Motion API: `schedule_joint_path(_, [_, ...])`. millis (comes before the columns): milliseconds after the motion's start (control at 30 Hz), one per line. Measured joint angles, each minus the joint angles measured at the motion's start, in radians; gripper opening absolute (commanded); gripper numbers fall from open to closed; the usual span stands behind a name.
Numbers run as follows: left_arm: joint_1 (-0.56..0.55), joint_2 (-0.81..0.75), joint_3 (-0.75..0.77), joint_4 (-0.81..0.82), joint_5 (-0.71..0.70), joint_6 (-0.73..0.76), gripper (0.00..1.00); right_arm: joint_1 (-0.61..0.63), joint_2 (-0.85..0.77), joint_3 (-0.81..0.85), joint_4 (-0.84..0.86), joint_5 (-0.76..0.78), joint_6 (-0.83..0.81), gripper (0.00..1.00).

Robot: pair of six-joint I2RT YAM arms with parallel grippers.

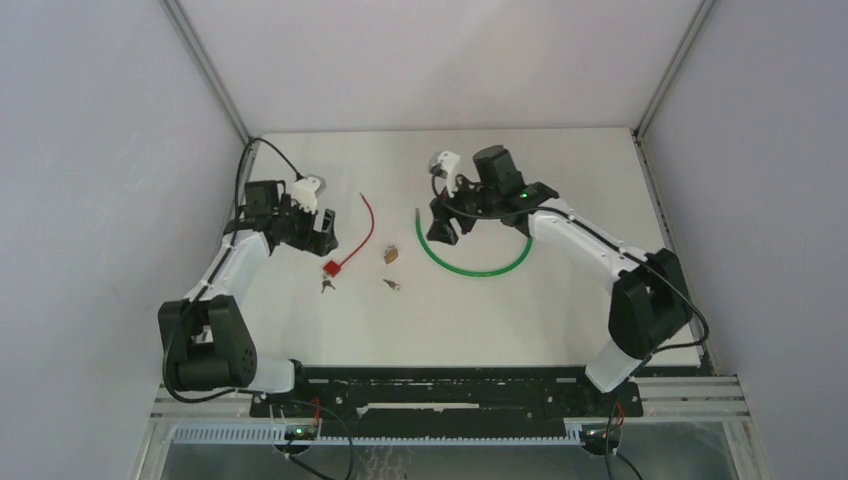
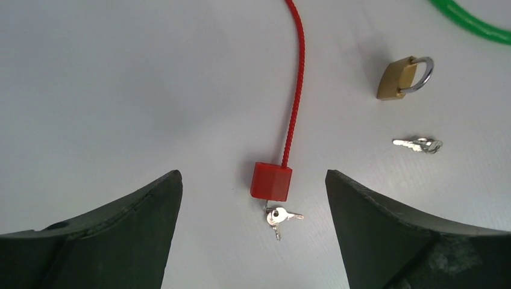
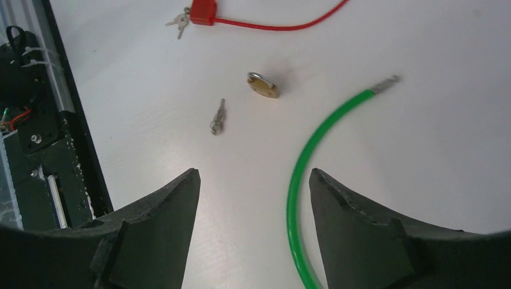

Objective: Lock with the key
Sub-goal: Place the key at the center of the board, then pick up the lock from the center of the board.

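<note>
We judged the task barely begun: our left gripper [image 2: 253, 173] hung empty, jaws wide apart, over the red cable lock [image 2: 271, 180], which lay on the worktop [image 1: 480, 320] with its keys [image 2: 280, 217] at its body. The right gripper [image 3: 253, 171], likewise apart and empty, hovered beside the green cable [image 3: 301, 174]. Next, we reckoned, one gripper would need to steady the lock body while the other pinched the small key and turned it.

Right hand [image 3: 253, 174] spread and empty over the green cable [image 3: 293, 192]; brass padlock [image 3: 263, 85] and key [image 3: 217, 117] beyond.
</note>
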Motion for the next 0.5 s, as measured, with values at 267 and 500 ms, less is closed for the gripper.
schedule_joint_path(267, [-0.021, 0.065, -0.020, -0.023, -0.081, 0.064, 0.98, -0.180, -0.253, -0.137, 0.010, 0.018, 0.005, 0.85])
schedule_joint_path(500, [-0.071, 0.081, -0.046, -0.026, -0.150, 0.087, 0.92, -0.318, -0.442, -0.201, 0.046, 0.050, 0.022, 1.00])
